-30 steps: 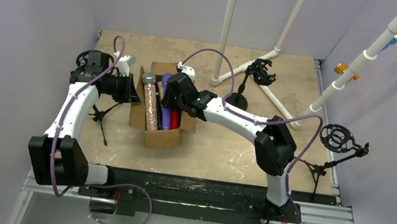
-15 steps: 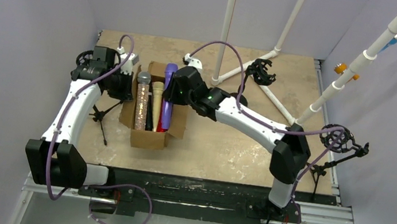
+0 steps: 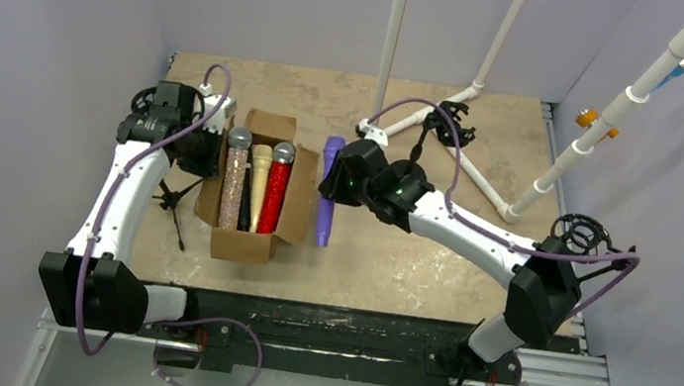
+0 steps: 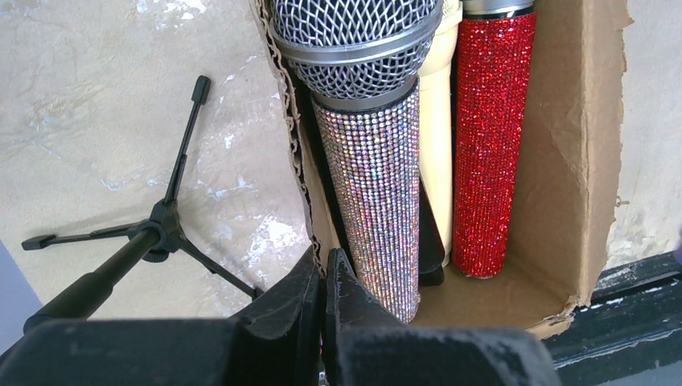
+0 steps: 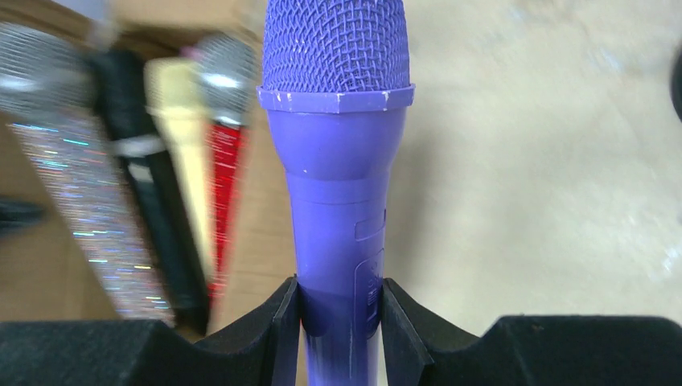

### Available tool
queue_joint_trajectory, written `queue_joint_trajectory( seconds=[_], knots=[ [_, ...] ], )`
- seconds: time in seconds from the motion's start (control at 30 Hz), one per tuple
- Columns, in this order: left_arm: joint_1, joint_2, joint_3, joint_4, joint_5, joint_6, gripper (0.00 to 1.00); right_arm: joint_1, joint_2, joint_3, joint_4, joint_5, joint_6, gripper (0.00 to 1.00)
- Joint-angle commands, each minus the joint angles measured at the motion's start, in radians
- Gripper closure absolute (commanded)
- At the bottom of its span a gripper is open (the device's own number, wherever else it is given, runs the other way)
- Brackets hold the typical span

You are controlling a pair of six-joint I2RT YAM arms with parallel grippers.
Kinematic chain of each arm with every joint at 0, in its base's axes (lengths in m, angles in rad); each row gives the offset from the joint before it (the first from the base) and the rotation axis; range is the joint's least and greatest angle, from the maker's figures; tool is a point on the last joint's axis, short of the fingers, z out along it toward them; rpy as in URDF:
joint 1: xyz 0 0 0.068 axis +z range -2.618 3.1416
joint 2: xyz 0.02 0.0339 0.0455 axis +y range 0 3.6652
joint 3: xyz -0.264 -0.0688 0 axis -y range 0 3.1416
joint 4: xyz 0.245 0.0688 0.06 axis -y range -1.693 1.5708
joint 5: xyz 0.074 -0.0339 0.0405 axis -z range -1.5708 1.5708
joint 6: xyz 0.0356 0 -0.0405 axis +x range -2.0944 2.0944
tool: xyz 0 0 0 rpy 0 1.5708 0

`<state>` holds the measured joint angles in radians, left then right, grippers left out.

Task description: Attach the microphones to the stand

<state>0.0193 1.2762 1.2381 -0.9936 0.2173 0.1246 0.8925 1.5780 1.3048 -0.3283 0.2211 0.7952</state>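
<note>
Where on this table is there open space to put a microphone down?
Widest bare table lies by the front rail, between the purple microphone and the right arm. A strip also runs behind the cardboard box, along the back wall. Crowded: left of the box by the small tripod, and around the white pipe feet.

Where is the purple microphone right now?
In the top view, the purple microphone is just right of the cardboard box, outside it, clamped in the right arm's jaws.
</note>
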Motion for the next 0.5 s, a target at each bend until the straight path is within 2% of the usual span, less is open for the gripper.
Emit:
queue_joint_trajectory(
  seconds=[0.0, 0.13, 0.47],
  knots=[
    [0.007, -0.051, 0.052, 0.014, -0.004, 0.067, 1.00, -0.010, 0.039, -0.118, 0.017, -0.012, 0.055, 1.00],
    [0.006, -0.035, 0.047, 0.003, -0.019, 0.092, 1.00, -0.009, 0.123, -0.172, 0.084, -0.030, 0.082, 1.00],
    [0.008, -0.040, 0.032, 0.010, -0.006, 0.064, 1.00, -0.009, 0.295, -0.109, 0.138, -0.045, 0.118, 1.00]
  ],
)
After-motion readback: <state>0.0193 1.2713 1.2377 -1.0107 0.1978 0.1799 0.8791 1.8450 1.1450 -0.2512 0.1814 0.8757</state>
